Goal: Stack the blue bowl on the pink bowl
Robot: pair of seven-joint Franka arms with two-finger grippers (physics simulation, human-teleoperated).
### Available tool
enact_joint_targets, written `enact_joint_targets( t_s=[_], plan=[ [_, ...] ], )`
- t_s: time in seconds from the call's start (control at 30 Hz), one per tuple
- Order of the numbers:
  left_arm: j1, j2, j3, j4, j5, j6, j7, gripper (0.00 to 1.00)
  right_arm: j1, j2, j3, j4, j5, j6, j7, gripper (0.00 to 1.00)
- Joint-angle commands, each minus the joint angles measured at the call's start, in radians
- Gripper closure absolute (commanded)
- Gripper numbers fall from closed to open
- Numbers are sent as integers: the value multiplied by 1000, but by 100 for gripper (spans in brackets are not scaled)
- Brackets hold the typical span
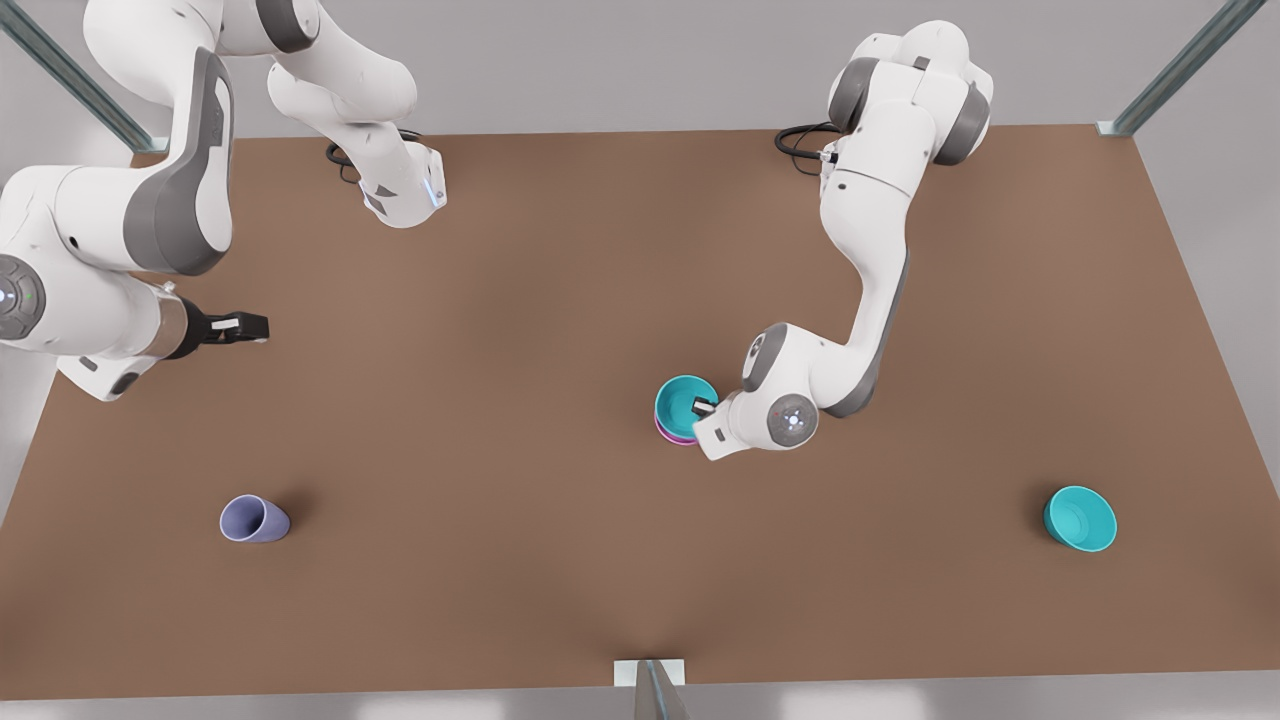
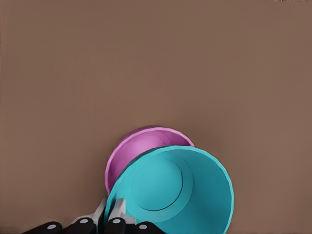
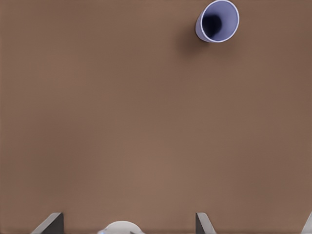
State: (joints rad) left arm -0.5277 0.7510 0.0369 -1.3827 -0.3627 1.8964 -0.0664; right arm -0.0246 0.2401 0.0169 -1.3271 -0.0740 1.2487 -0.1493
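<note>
- Blue bowl (image 1: 684,403) held just over the pink bowl (image 1: 672,433) near the middle of the brown table (image 1: 520,330); only a thin magenta crescent of the pink bowl peeking out below the teal rim in the front view.
- In the left wrist view, blue bowl (image 2: 178,187) tilted and offset over the pink bowl (image 2: 139,148), covering most of it, with the lighter pink inside exposed on one side.
- Left gripper (image 1: 704,407) at the blue bowl's rim, on the front view's right side of the bowl; fingers (image 2: 117,210) pinched on the bowl's wall, one inside and one outside.
- Right gripper (image 1: 255,327) held above the table at the front view's left, well apart from both bowls, its arm waiting; finger state cannot be told from the front view, but the fingertips (image 3: 48,224) stand spread wide apart in the right wrist view, with nothing between them.
- Lavender-blue cup (image 1: 253,520) standing upright near the front view's lower left, mouth facing the camera in the right wrist view (image 3: 218,20).
- Wider teal bowl (image 1: 1080,518) standing upright on the table far to the front view's right, well apart from the other two bowls.
- No readable brands, labels or writing on any bowl, the cup or the arms.
</note>
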Motion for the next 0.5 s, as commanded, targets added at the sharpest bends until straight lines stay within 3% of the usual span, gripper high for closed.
enact_joint_targets(
  t_s=[0.0,0.27,0.3,0.4,0.43,0.47],
  plan=[
    [0,2,0,-1,-4,6,-268,79,0,-1,0,0,0,0,-29,0],
    [-8,10,-2,-3,-10,41,-263,79,0,1,0,-4,0,5,-29,0],
    [-8,10,-2,-3,-4,32,-250,0,0,1,0,-4,0,5,-29,0],
    [-5,-9,1,-26,34,4,-237,0,0,1,0,-6,0,6,-29,0],
    [-2,-44,29,-24,62,-111,-173,0,0,1,0,-6,0,6,-29,0],
    [-2,-140,123,-21,157,-316,-138,0,0,1,0,-4,0,6,-29,0]
  ],
)
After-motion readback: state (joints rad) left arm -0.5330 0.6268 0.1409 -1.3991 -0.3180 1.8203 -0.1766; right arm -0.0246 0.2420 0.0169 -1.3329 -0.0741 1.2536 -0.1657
